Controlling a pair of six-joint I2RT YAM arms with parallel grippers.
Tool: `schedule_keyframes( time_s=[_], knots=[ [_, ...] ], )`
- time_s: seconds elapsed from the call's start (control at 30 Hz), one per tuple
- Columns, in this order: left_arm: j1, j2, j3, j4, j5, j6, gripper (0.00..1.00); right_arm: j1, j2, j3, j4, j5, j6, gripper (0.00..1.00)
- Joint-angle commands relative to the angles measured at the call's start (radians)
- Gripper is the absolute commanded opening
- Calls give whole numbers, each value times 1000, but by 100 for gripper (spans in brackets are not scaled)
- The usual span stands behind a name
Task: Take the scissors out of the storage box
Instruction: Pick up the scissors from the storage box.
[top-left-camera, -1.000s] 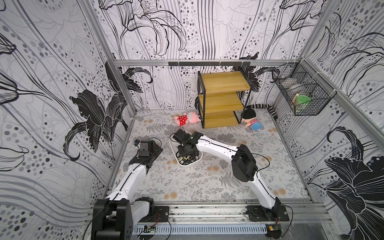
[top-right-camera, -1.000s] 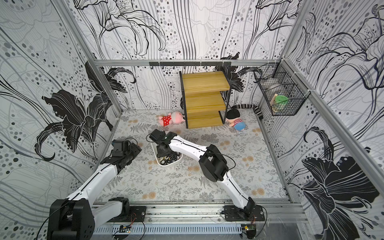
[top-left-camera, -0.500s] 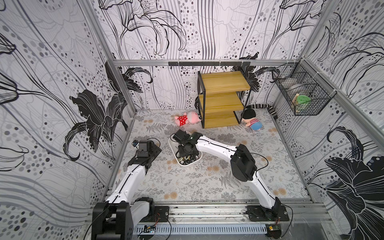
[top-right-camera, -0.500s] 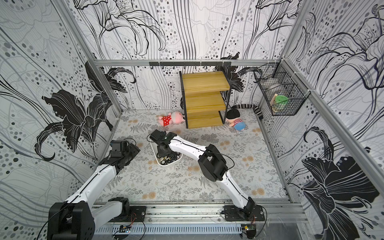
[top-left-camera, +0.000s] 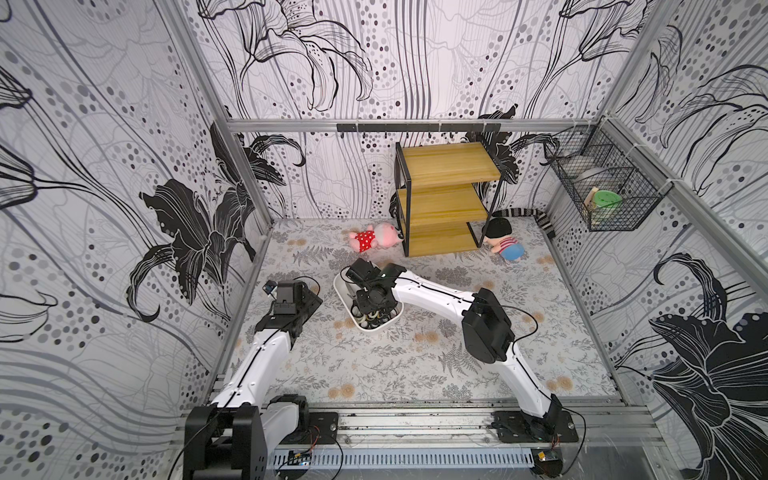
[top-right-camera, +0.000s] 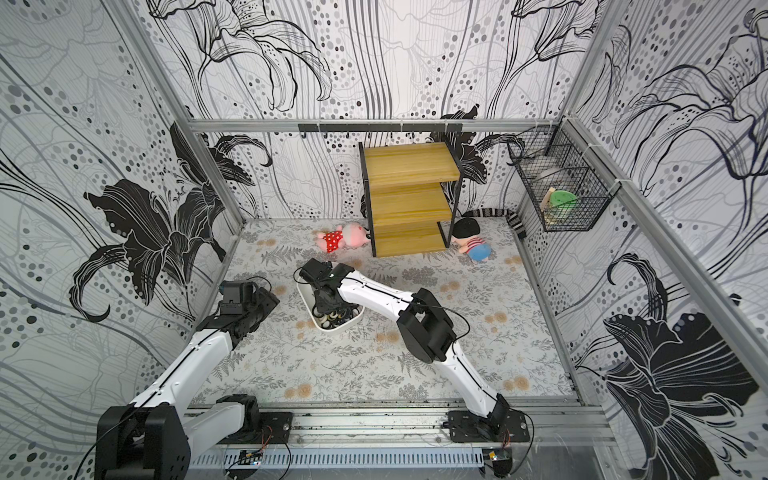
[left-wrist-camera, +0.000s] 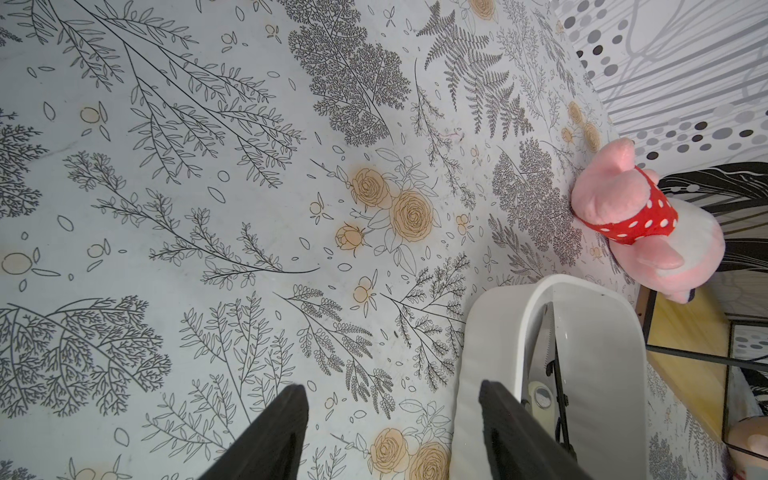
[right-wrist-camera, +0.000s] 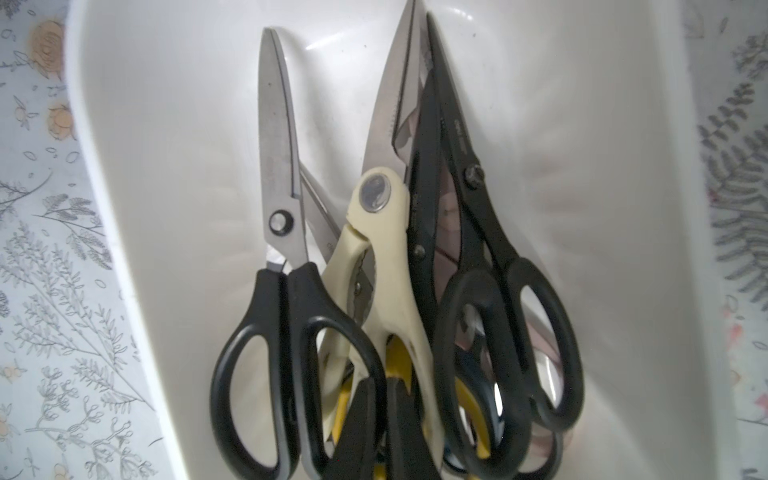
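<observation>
The storage box (top-left-camera: 339, 296), a white tub, sits on the floral desk (top-left-camera: 374, 365) left of centre in both top views. The right arm (top-left-camera: 436, 291) reaches in from 3 o'clock, with its wrist straight over the tub. The scissors (right-wrist-camera: 390, 266) lie bunched inside with their blades all pointing the same way. They include a black-handled steel pair (right-wrist-camera: 286, 291), a cream pair (right-wrist-camera: 386, 257) and two black-bladed pairs (right-wrist-camera: 478, 249), with a yellow handle (right-wrist-camera: 399, 357) underneath. One black blade has a faint stamped mark near the pivot, too blurred to read. No other writing is legible.

The right jaws are drawn together down among the handle loops. A sliver of yellow shows in the narrow slit between them, but I cannot tell whether they pinch a handle.

The left arm (top-left-camera: 270, 345) waits at the tub's 9 o'clock. Its jaws stand apart and empty over the bare desk, just beside the tub's rim (left-wrist-camera: 582, 282).

A pink plush toy (top-left-camera: 374, 239) lies at the tub's 12 o'clock, and a wooden shelf (top-left-camera: 444, 199) stands at 1 o'clock.
</observation>
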Motion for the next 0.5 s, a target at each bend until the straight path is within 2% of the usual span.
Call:
schedule_keyframes(
  time_s=[0.0,0.27,0.47],
  knots=[
    [8,-11,16,6,-4,16,71,5,-83,16,-23,6,-32,0],
    [10,-6,30,5,5,14,71,4,-152,-74,33,23,-45,0],
    [8,24,66,1,105,69,71,3,-241,-173,92,80,-60,0]
  ],
)
